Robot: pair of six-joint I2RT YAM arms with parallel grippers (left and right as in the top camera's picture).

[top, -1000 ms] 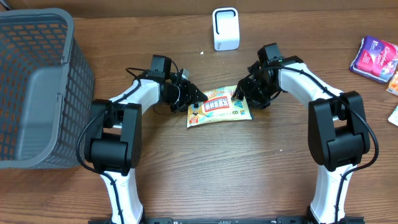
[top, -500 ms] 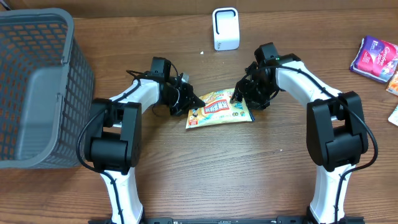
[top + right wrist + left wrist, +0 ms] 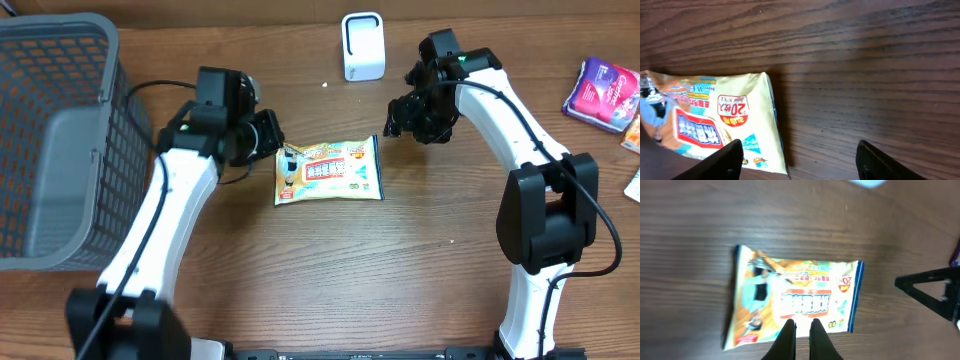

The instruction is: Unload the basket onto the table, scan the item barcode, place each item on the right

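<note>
The printed packet (image 3: 330,172) lies flat on the worktop (image 3: 400,280), with its left end below my raised left hand (image 3: 801,330). That hand's fingers (image 3: 789,339) are pressed almost together. They do not pinch the packet's edge but are well above it. My right hand (image 3: 799,147) hangs clear of the packet's other end, spread wide with nothing between its fingers. A white scanner (image 3: 363,46) stands beyond both hands. A grey basket (image 3: 125,110) sits outward of the left hand, and purple packs (image 3: 603,92) lie outward of the right.
</note>
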